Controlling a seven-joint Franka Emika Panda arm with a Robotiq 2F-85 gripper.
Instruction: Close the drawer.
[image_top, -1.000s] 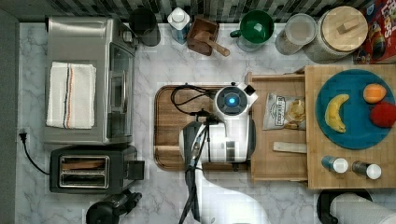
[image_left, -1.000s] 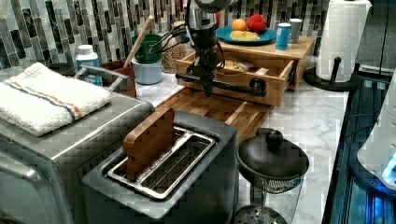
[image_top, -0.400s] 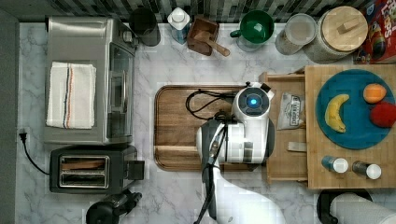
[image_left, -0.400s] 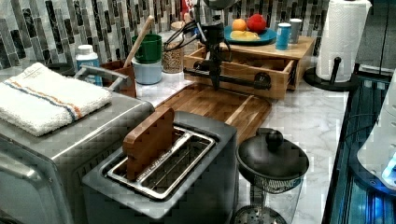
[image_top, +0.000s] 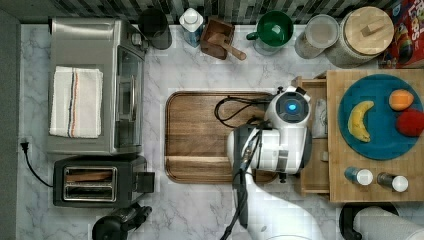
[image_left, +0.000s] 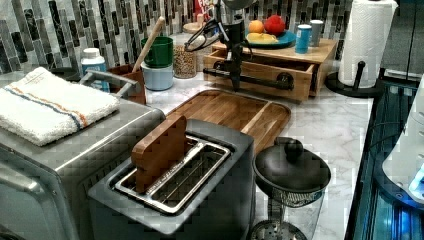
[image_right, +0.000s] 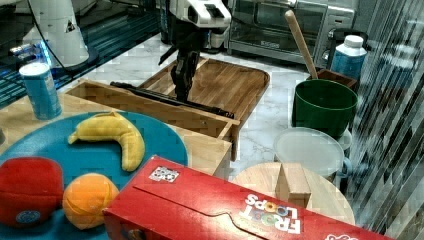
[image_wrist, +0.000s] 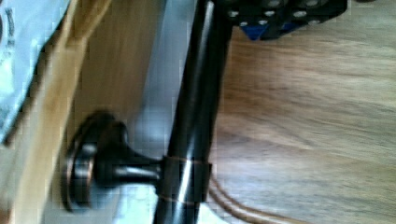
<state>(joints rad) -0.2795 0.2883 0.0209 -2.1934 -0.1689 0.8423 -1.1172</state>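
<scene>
The drawer is a light bamboo tray that sticks out a short way from under the bamboo top. A black bar handle runs along its front. My gripper points down at the middle of that handle, on the side of the walnut tray. It is shut, and its fingers rest against the bar. In the top view my wrist covers most of the drawer, and a packet lies inside it. In the right view the gripper stands at the drawer's front wall.
A walnut tray lies in front of the drawer. A toaster and a toaster oven stand at the top view's left. A blue plate with fruit and two shakers sit on the bamboo top. Mugs and jars line the back wall.
My gripper has moved toward the top view's right with the handle in front of it. The drawer has slid further in under the bamboo top.
</scene>
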